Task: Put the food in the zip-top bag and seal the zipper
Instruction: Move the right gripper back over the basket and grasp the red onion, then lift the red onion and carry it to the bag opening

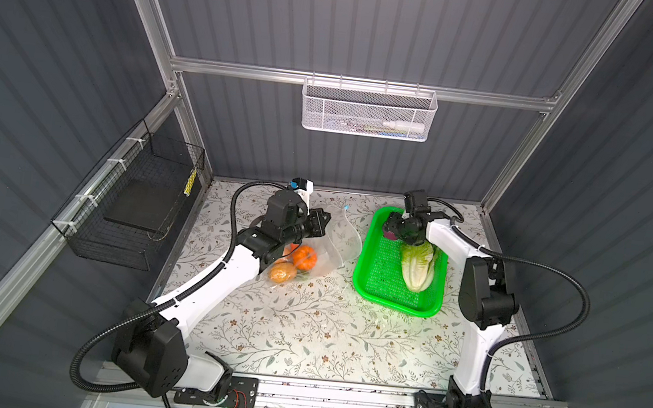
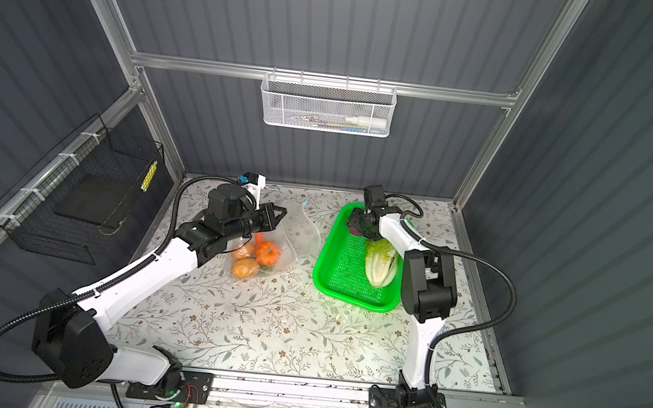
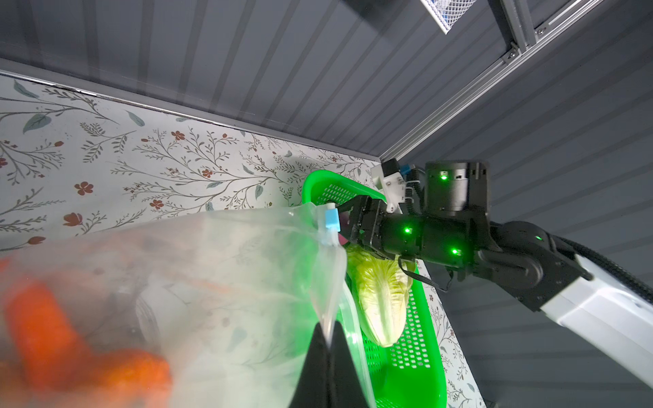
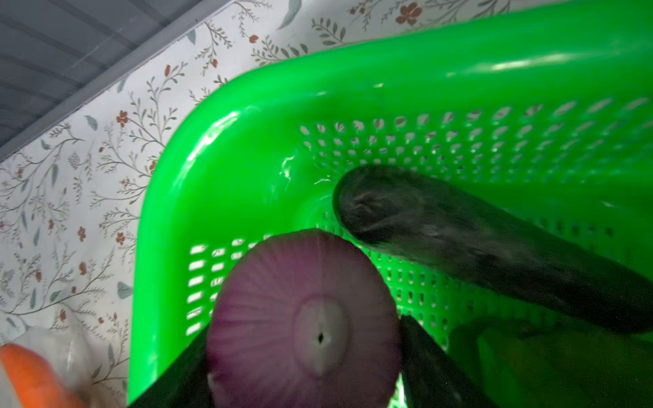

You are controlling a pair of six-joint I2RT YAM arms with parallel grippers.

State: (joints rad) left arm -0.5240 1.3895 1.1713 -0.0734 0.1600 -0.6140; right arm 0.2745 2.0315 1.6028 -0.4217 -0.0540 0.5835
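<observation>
Carrot [image 2: 259,239], pumpkin [image 2: 268,253], potatoes [image 2: 244,267] bagged; left hand [image 3: 328,339] pinches bag [image 3: 229,254] mouth, right hand [image 3: 357,220] grips onion [image 4: 304,318]; cabbage [image 1: 418,265], eggplant [image 4: 494,243], zipper [image 3: 332,222] remain

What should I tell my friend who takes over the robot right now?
Left gripper: fingers shut on the mouth edge of the crinkly clear plastic zip-top bag, holding it up.
Right gripper: fingers closed on the round purple toy onion in the green perforated plastic basket.
Done: long orange carrot, small orange pumpkin and two tan potato-like lumps are in the bag.
To do: bag the onion, the pale-green napa cabbage and the dark eggplant, both lying in the basket; then slide the small light-blue zipper tab to seal it.
</observation>
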